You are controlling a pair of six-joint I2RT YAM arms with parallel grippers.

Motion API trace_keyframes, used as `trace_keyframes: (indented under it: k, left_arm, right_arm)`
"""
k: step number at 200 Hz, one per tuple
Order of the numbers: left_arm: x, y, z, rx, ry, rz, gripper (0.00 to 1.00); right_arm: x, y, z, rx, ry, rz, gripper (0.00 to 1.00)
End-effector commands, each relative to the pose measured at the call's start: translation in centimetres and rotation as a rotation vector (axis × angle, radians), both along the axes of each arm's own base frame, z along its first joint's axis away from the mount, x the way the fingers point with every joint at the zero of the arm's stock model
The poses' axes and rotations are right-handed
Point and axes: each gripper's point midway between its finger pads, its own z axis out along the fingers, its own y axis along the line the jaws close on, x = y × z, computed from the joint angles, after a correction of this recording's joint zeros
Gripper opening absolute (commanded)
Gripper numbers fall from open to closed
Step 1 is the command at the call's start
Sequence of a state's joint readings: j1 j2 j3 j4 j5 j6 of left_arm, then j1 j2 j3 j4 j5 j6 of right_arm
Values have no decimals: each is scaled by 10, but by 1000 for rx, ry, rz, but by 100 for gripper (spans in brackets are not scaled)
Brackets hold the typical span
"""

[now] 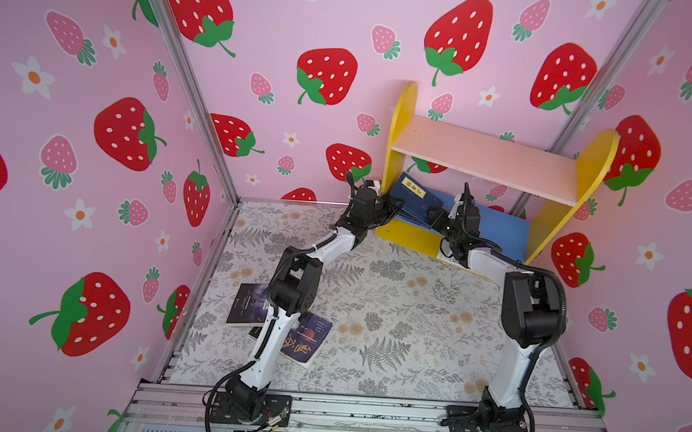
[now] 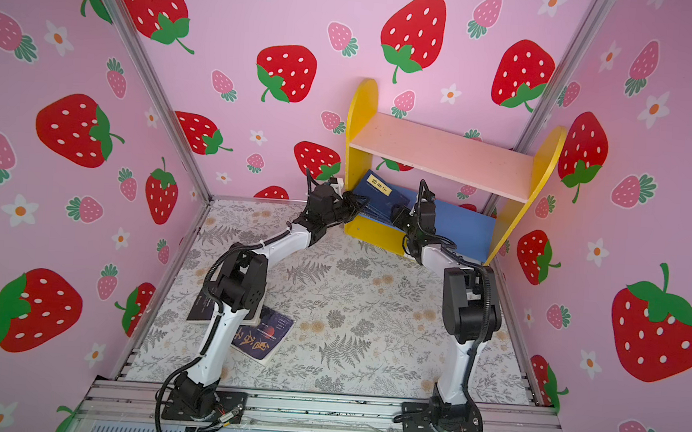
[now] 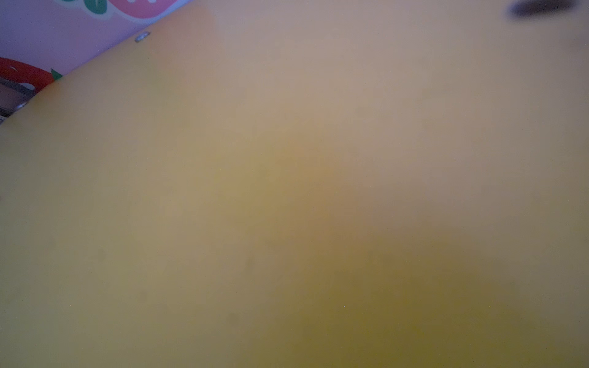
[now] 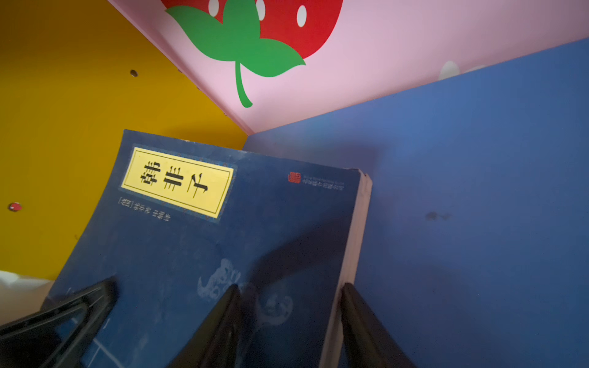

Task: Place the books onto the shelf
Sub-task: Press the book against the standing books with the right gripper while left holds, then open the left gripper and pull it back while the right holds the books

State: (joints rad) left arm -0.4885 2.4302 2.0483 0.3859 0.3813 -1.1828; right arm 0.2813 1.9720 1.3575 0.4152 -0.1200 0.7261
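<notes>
Navy book [image 4: 197, 255]: in shelf [image 1: 486, 156], over lower blue board [image 4: 478, 191], tilted sideways. Top end rides up L yellow side panel [image 4: 63, 143]. Long axis runs sideways along the shelf, straight ahead of right gripper [image 4: 290, 286], the nearer one. Its jaws stand apart astride the page edge; firm grasp not confirmable. Left gripper [image 1: 394, 212]: clenched at near corner by the panel; held item n/a, cannot tell.
</notes>
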Motion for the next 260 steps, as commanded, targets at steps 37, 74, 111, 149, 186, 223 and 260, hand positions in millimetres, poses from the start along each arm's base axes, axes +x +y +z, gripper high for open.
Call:
trace_keyframes:
  k: [37, 74, 111, 149, 186, 223, 260]
  left_arm:
    - [5, 11, 12, -11, -4, 23, 41]
    - [7, 37, 9, 12, 34, 61, 52]
    - [10, 92, 1, 99, 69, 129, 59]
    - [0, 127, -5, 233, 64, 120, 59]
    - [-26, 116, -11, 440, -29, 27, 60]
    - [-41, 97, -24, 646, -91, -75, 63]
    - [-36, 94, -36, 672, -76, -59, 63]
  right_arm:
    - [0, 3, -41, -85, 94, -18, 48]
    - [-1, 2, -44, -98, 105, -28, 47]
    - [-3, 5, -43, -96, 104, -21, 47]
    - [-3, 9, -35, -84, 91, -14, 48]
    - [-2, 12, -13, -76, 45, 7, 54]
    - [-2, 16, 19, -100, -37, 45, 80]
    - [-7, 16, 46, -145, -117, 90, 99]
